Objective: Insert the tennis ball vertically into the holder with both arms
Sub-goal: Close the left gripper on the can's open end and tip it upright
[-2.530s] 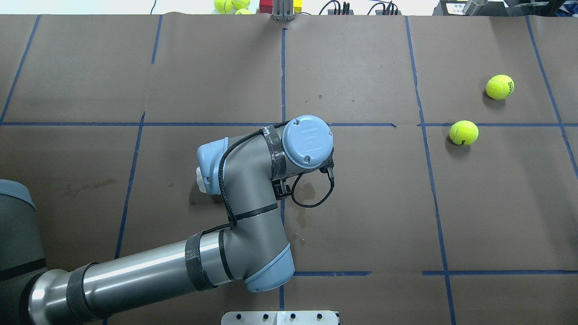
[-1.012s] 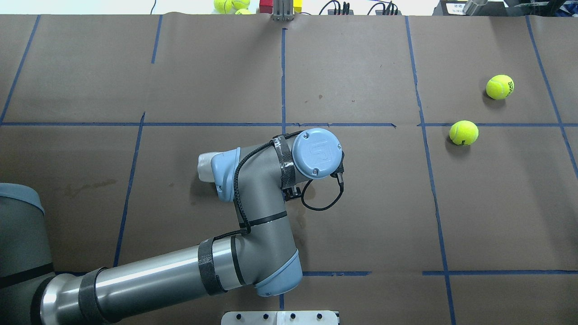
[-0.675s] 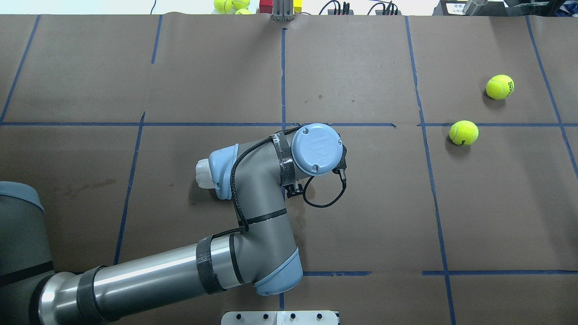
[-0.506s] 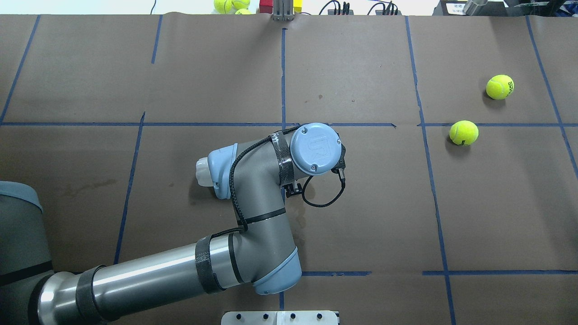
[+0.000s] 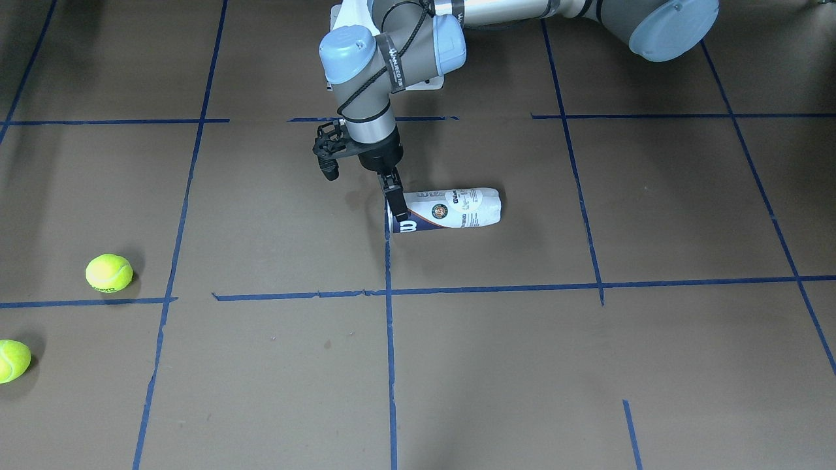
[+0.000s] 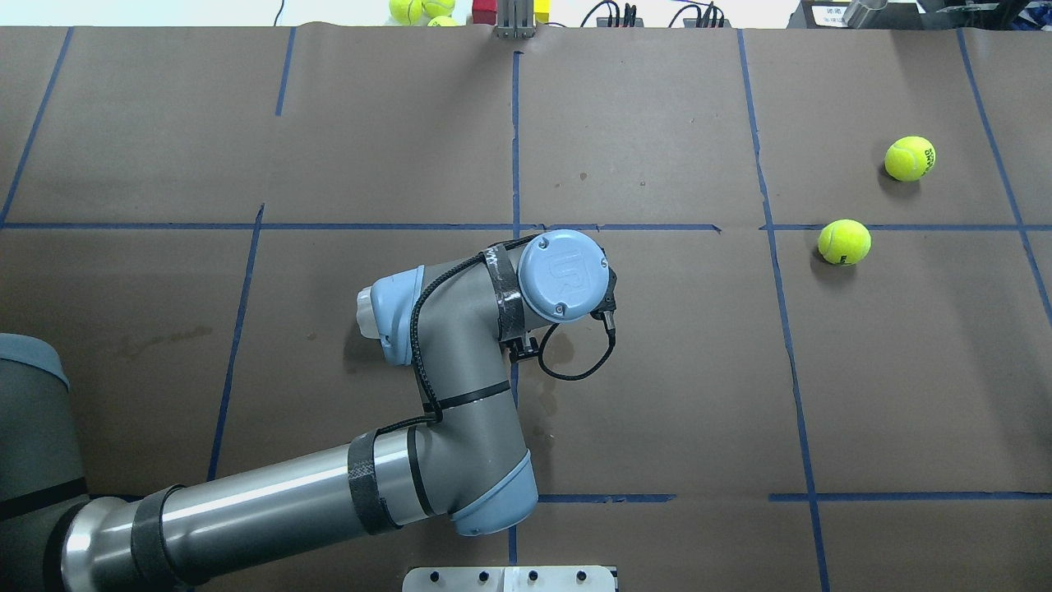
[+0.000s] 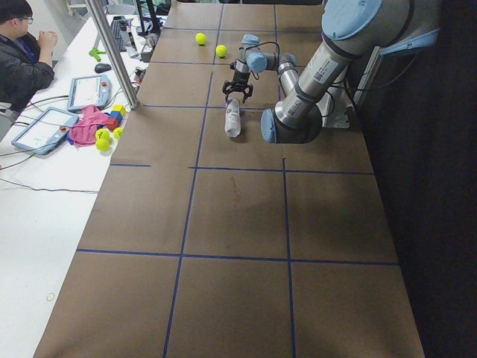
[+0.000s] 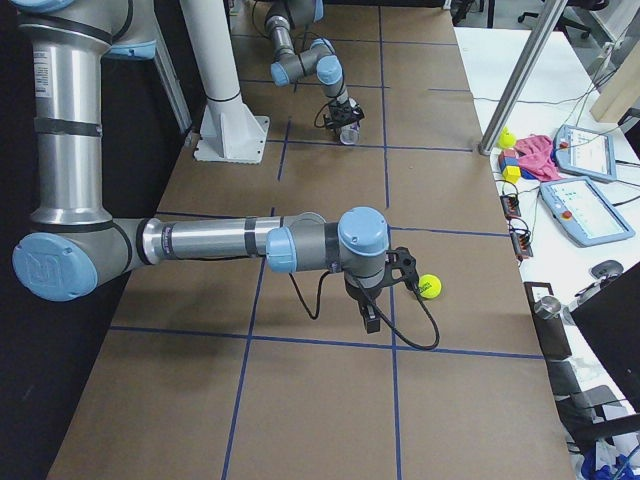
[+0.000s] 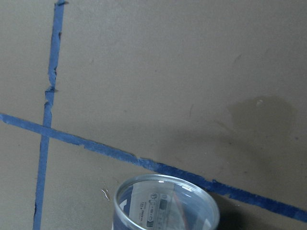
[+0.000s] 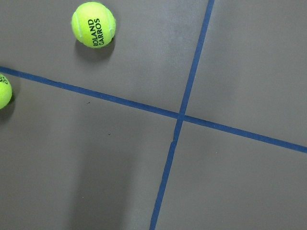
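The holder (image 5: 450, 209), a clear can with a white and navy label, lies on its side on the brown table. My left gripper (image 5: 394, 207) points down at its open end and is open. The left wrist view shows that open rim (image 9: 165, 201) from above. In the overhead view only the can's far end (image 6: 366, 306) shows past the wrist. Two tennis balls (image 5: 109, 272) (image 5: 13, 360) lie far off, also seen overhead (image 6: 844, 242) (image 6: 910, 158). My right gripper (image 8: 371, 322) hangs near one ball (image 8: 429, 287); it is open.
The white pedestal base (image 8: 232, 125) stands at the robot's side of the table. Spare balls and coloured blocks (image 6: 427, 8) sit past the far edge. An operator (image 7: 19, 45) and tablets (image 7: 45, 128) are at a side desk. Blue tape lines (image 5: 390, 294) cross the table.
The left wrist moved slightly right, then came back a little to the left. The can's far end shifted with it. The balls have not moved.
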